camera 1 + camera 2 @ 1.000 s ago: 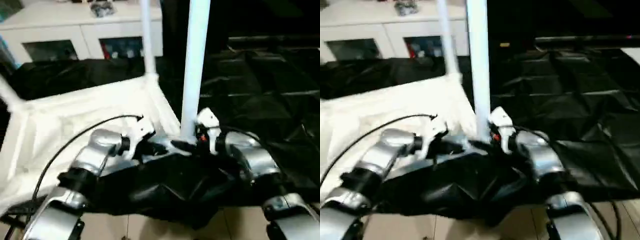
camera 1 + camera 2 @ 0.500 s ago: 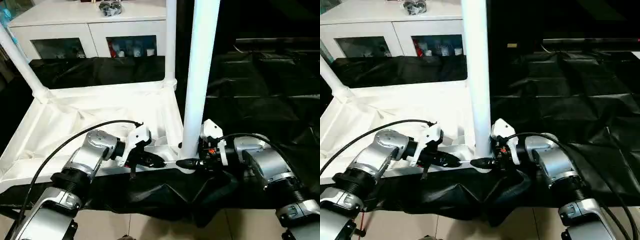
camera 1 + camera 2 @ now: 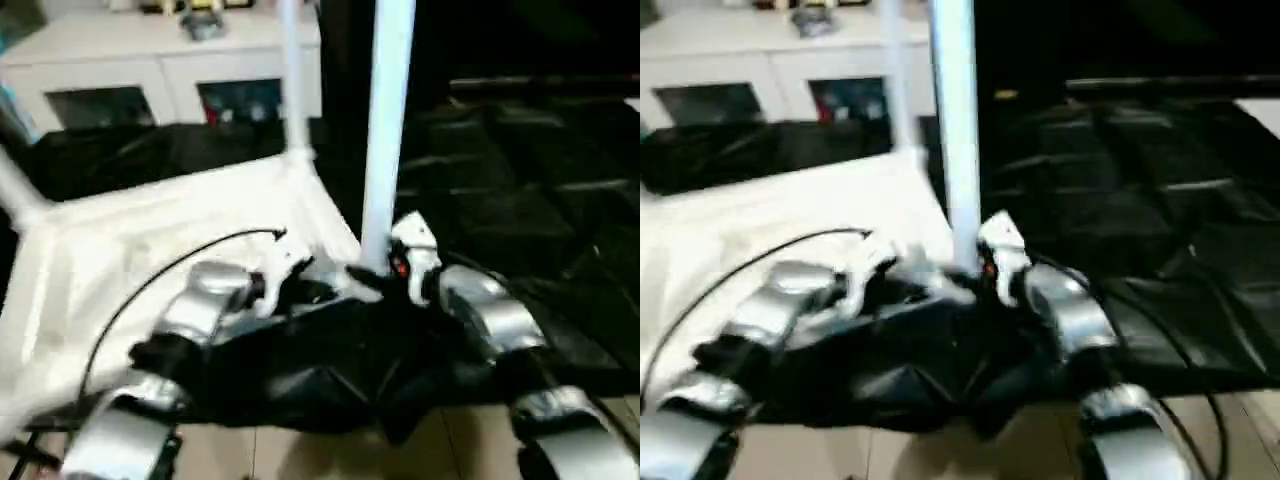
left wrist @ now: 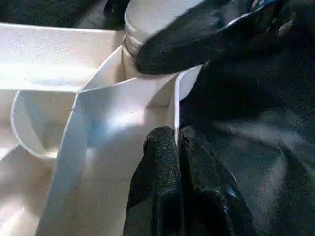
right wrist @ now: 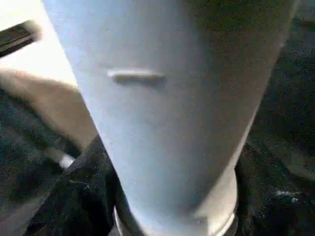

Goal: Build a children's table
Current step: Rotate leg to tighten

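Looking down over your two silver forearms, you see the children's table top point(image 3: 150, 230) lying upside down in the left half of the frame on the black-draped tabletop point(image 3: 530, 170), its ribbed underside facing up. One white leg point(image 3: 385, 130) stands upright in the near right corner socket at centre frame; a second leg point(image 3: 291, 80) rises from the far corner behind it, and a third point(image 3: 18, 195) slants off at the left edge. Your left hand point(image 4: 178, 142) has its two black fingers pressed together on the thin white rim wall of the top, just beside that near socket. Your right hand point(image 3: 372, 272) sits at the base of the upright leg, one black finger point(image 4: 192, 39) lying against the socket collar; the head views are blurred, so it seems to clasp the leg rather than stand spread. A white glass-door cabinet point(image 3: 150, 85) fills the upper left.
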Robot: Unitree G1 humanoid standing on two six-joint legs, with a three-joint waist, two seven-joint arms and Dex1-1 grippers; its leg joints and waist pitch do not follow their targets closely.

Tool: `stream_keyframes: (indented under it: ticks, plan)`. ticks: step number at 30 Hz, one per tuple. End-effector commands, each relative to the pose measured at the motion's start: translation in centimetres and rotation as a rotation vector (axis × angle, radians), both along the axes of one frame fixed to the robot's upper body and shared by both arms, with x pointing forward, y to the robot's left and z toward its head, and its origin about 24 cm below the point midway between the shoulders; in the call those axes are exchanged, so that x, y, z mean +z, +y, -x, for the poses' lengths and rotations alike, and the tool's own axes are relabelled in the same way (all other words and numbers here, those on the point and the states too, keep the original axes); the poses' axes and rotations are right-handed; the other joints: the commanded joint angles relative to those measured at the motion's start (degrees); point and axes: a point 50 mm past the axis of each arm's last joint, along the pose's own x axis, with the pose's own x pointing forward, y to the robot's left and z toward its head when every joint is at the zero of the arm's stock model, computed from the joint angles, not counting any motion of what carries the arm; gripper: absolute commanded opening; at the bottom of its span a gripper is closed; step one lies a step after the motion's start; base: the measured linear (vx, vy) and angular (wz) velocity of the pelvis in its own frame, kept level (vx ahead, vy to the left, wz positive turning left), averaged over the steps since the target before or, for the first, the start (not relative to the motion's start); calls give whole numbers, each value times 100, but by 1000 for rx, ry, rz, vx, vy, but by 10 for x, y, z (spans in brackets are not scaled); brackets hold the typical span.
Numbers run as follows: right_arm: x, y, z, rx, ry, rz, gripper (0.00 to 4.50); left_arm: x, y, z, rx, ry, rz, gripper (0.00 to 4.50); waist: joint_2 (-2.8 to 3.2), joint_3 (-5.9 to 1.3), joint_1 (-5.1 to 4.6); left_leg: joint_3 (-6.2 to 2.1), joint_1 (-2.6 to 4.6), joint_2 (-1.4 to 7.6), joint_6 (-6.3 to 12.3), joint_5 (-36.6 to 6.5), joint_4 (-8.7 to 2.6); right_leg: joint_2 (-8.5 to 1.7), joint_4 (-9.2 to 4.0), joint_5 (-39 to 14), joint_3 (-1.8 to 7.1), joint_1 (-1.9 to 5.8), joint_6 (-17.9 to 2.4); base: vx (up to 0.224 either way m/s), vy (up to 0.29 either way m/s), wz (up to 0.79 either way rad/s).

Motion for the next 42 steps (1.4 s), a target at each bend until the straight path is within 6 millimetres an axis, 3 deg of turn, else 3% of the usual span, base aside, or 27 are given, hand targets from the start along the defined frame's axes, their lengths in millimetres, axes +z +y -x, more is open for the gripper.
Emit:
stream_keyframes:
  ticks: [1, 4, 6, 9, 12, 13, 15, 18, 24, 36, 42]
  plan:
    - [-21, 20, 7, -25, 97, 32, 270, 7, -27, -1, -30, -17, 38, 0, -39, -302, -21, -36, 28, 27, 28, -2065, -410, -222, -550, -2678, 136, 215, -867, 0, 0, 0]
    - [-19, 33, 4, -63, 84, -16, 270, 9, -41, 1, -26, -24, 62, 0, -40, -329, -15, -21, 0, 24, 99, -1907, -402, -220, -525, -2355, 144, 238, -935, 0, 0, 0]
    - [-16, 39, 4, -27, 82, -58, 326, 11, -44, 3, -52, -30, 68, 0, -2, -347, -1, -19, -18, 38, 159, -1739, -403, -218, -483, -1965, 152, 259, -1045, 0, 0, 0]
    - [-9, 38, 3, 16, 54, -58, 359, 12, -40, 5, -97, -44, 67, 0, -9, -368, 15, -4, -32, 44, 245, -1541, -387, -212, -440, -1450, 152, 285, -1226, 0, 0, 0]
    - [-4, 31, 3, 115, 7, -17, 382, 12, -32, 7, -138, -49, 58, 0, -11, -374, 25, -1, -33, 50, 290, -1534, -384, -210, -424, -1310, 138, 308, -1301, 0, 0, 0]
    - [-4, 31, 3, 115, 7, -17, 382, 12, -32, 7, -138, -49, 58, 0, -9, -366, 24, 7, -42, 57, 312, -1519, -382, -210, -417, -1239, 142, 309, -1337, 0, 0, 0]
    - [1, 15, 10, 322, -53, 65, 382, 12, -20, 10, -208, -28, 34, 0, -16, -364, 46, 15, -39, 68, 352, -1510, -377, -213, -414, -1252, 139, 306, -1363, 0, 0, 0]
    - [7, 4, 20, 469, -46, 48, 382, 13, -12, 12, -265, -19, 36, 0, -41, -355, 98, 29, -42, 86, 455, -1469, -369, -217, -424, -1334, 141, 309, -1359, 0, 0, 0]
    - [12, -10, 31, 628, -45, 75, 382, 15, -1, 18, -361, 9, 29, 0, -47, -354, 191, 20, -26, 110, 456, -1483, -377, -228, -408, -1384, 148, 300, -1378, 0, 0, 0]
    - [14, -11, 43, 736, 13, 24, 278, 14, 11, 23, -441, 32, 0, 0, -53, -363, 223, 18, -35, 107, 425, -1352, -374, -229, -388, -1294, 154, 300, -1387, 0, 0, 0]
    - [9, -8, 44, 686, 22, 3, 271, 12, 9, 19, -365, 21, 10, 0, -54, -364, 221, 20, -30, 105, 405, -1334, -369, -228, -391, -1318, 155, 295, -1371, 0, 0, 0]
